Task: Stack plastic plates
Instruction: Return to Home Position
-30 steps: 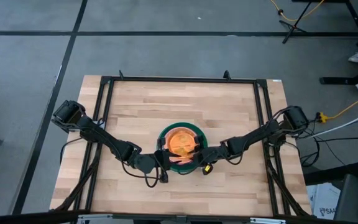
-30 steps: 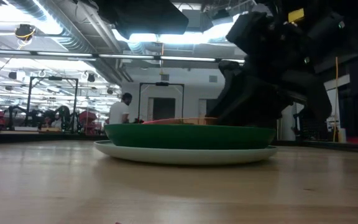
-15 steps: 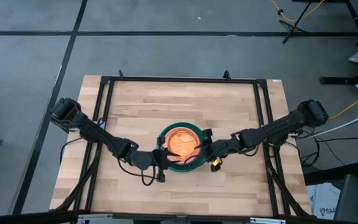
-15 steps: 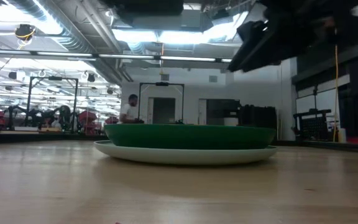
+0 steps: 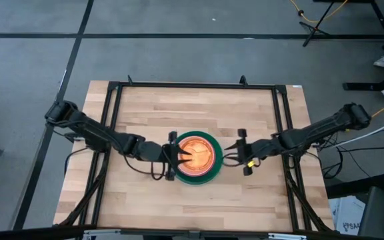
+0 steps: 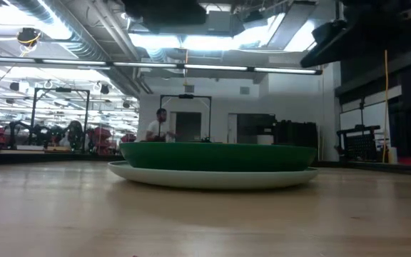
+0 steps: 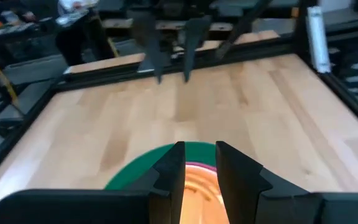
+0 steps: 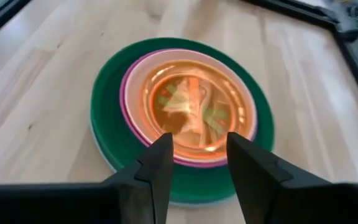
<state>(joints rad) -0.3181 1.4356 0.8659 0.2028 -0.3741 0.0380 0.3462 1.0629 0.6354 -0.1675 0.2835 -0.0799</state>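
Observation:
The plastic plates sit in one stack (image 5: 195,157) at the table's middle. A pale plate (image 6: 212,176) lies on the wood with the dark green plate (image 6: 220,155) on it. Inside the green plate (image 8: 107,124) sit a magenta rim (image 8: 124,93) and translucent orange plates (image 8: 197,106). My left gripper (image 5: 177,157) hovers over the stack's left edge, its fingers a narrow gap apart (image 7: 199,149). My right gripper (image 5: 231,152) hangs open (image 8: 200,138) just right of the stack and above it. Neither gripper touches a plate.
Bare wood lies on all sides of the stack, bounded by the black frame rails (image 5: 192,85). Dark arm parts (image 6: 362,28) hang high above the plates in the low view. A person (image 6: 161,125) stands in the room far behind the table.
My right gripper has risen from over the stack and drawn back toward the table's right edge. My left gripper has moved toward the far edge, over the stack's left rim. A reddish plate rim that showed above the green rim has dropped out of sight in the low view.

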